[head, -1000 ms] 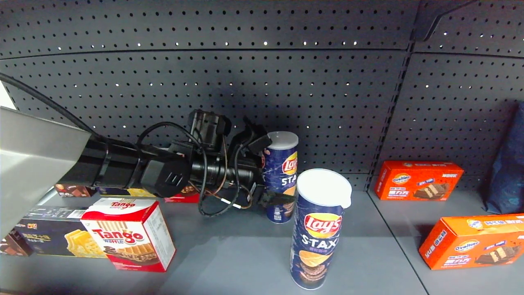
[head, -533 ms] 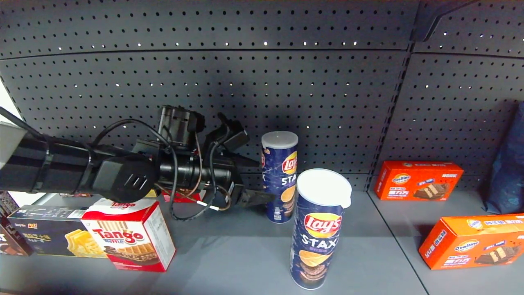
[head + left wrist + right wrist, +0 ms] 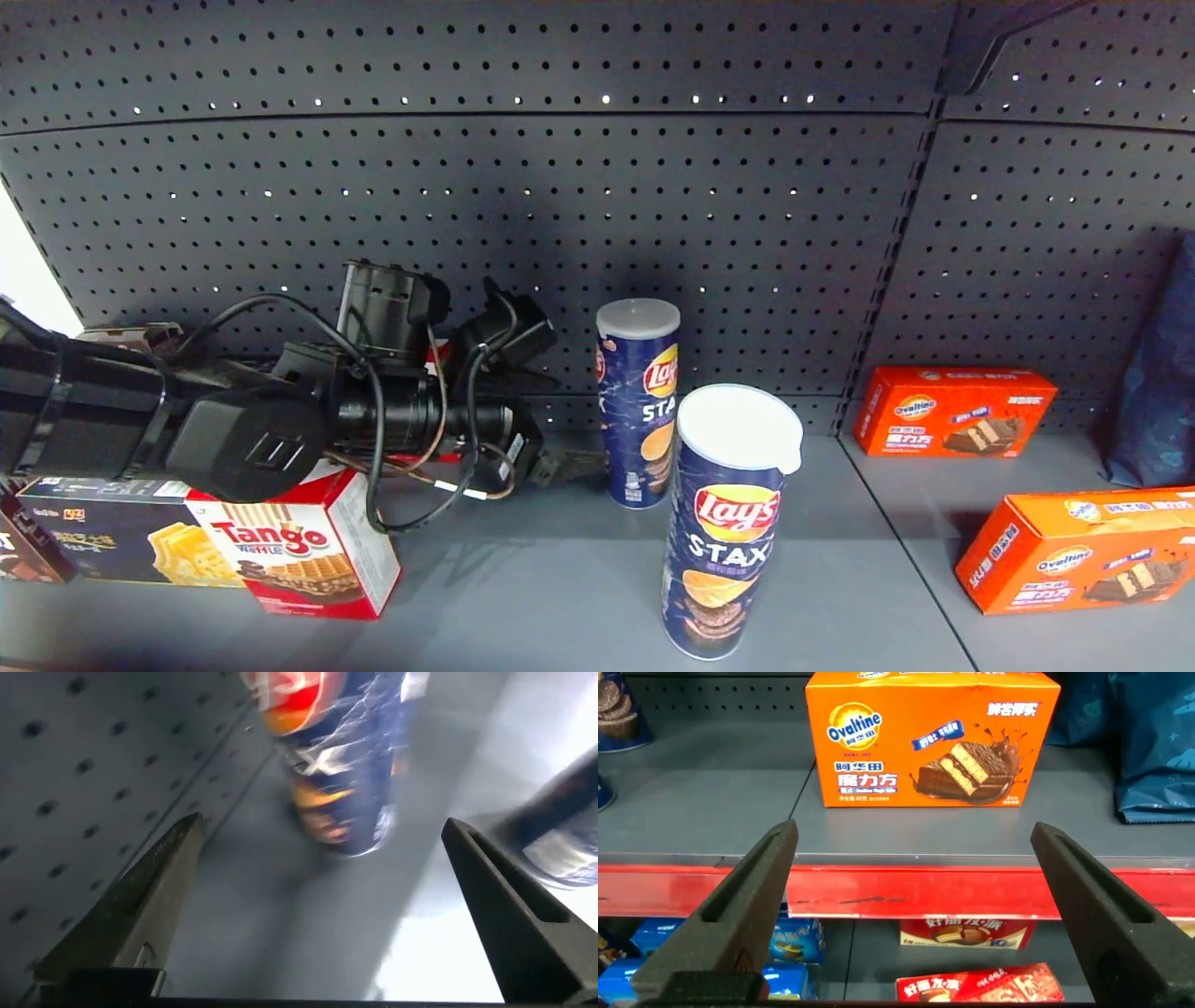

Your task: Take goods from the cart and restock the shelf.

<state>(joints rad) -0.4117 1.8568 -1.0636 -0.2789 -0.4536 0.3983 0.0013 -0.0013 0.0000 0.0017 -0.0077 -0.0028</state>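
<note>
Noted dark grey across the pegboard (image 3: 747, 215), dotted with even rows of small holes, and a plainer mid grey on the shelf (image 3: 523, 579). Found navy blue with pale marbled streaks and a red-and-yellow emblem on the rear can (image 3: 639, 401) at centre and the front can (image 3: 726, 523) below it, lids greyish and white. Saw bright orange on the far box (image 3: 952, 411) and near box (image 3: 1083, 551) at right, red and white on the wafer box (image 3: 299, 541) at lower left, black on the left gripper (image 3: 560, 420).

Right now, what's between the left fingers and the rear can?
Only bare shelf, left gripper to rear can; the left wrist view shows it.
</note>
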